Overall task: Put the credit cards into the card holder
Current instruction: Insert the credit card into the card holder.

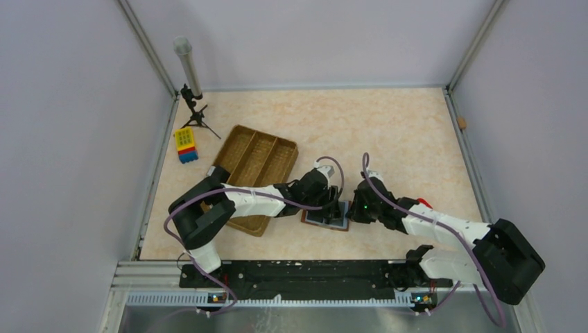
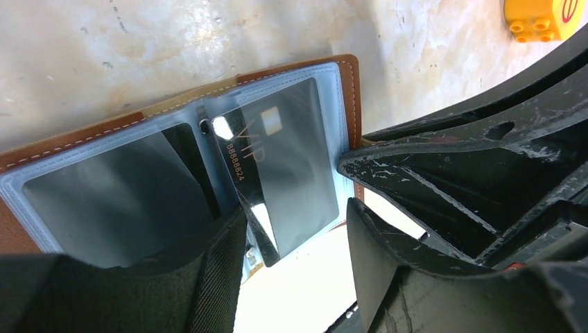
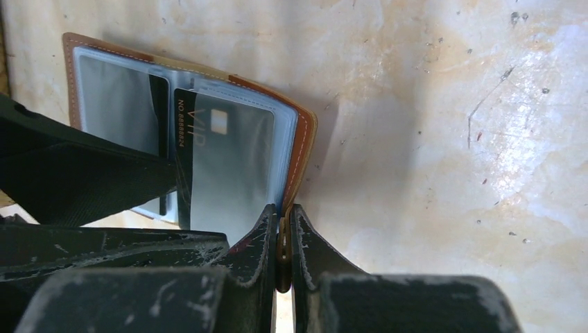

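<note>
The brown card holder [image 1: 320, 218] lies open on the table between both arms, its clear sleeves facing up. A dark glossy credit card [image 2: 277, 166] marked VIP sits slanted in the right sleeve, with its lower corner sticking out. Another dark card [image 2: 111, 194] fills the left sleeve. My left gripper [image 2: 295, 229] stands open over the holder's near edge, the protruding card corner close beside its left finger, with a wide gap to the other finger. My right gripper [image 3: 283, 211] is shut on the holder's brown edge [image 3: 303, 146], pinning it down beside the VIP card [image 3: 229, 166].
A large brown compartmented tray [image 1: 253, 173] lies just left of the holder, under my left arm. A yellow-and-blue block [image 1: 185, 144] and a small tripod with a grey tube [image 1: 188, 69] stand at the far left. A yellow brick [image 2: 541, 17] shows in the left wrist view.
</note>
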{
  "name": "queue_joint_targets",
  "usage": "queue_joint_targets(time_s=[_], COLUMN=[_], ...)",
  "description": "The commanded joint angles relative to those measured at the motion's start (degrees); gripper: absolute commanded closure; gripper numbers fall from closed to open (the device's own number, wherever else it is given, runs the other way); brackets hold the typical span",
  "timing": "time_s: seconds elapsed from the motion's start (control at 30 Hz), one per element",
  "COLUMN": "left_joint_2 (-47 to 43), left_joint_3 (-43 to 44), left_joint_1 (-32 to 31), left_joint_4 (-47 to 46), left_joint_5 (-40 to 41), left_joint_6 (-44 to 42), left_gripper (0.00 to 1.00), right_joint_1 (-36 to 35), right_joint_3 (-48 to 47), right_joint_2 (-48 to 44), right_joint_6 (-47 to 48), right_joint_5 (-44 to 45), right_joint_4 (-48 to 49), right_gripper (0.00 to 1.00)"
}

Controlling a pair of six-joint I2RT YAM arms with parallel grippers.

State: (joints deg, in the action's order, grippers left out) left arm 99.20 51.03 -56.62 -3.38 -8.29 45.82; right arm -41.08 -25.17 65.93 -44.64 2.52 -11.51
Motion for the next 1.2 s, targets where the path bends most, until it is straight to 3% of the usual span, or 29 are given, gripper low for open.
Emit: queue_joint_targets(time_s=[0.0,0.43,0.67,0.9,0.97,1.17], left_joint_2=[1.33,1.93,-2.97,-7.61,-9.67,-10.47], left_joint_3=[2.13,5.46,1.93,-1.85,-3.50,-7.35], left_joint_1=[-1.07,-2.53,-2.52,-2.32,-2.08,-1.05], left_joint_4=[-1.73,-4.64,-4.91,-7.72,-8.73,-7.96], left_joint_5=[-1.23,-4.86,-2.28,-0.96,-0.61,1.90], left_joint_6=[-2.85,-7.96,-8.79,-7.96,-7.46,-5.76], left_gripper=[0.43,0.39,0.25,0.20,0.20,0.34], right_joint_1=[0.27,0.28,0.27,0.30,0.30,0.30], right_joint_3=[0.74,0.43,-2.56,-7.40,-8.50,-11.55], right_joint_2=[-4.38,-9.33,-12.43,-13.37,-13.49,-12.50], right_joint_6=[-1.07,-2.02,-0.81,1.64,1.81,3.27], right_joint_5=[-0.71,1.08,2.95,5.58,5.08,4.61], right_joint_4=[1.36,-1.92,-7.50,-16.99,-18.00,-20.60], right_gripper=[1.00,1.00,1.00,1.00,1.00,1.00])
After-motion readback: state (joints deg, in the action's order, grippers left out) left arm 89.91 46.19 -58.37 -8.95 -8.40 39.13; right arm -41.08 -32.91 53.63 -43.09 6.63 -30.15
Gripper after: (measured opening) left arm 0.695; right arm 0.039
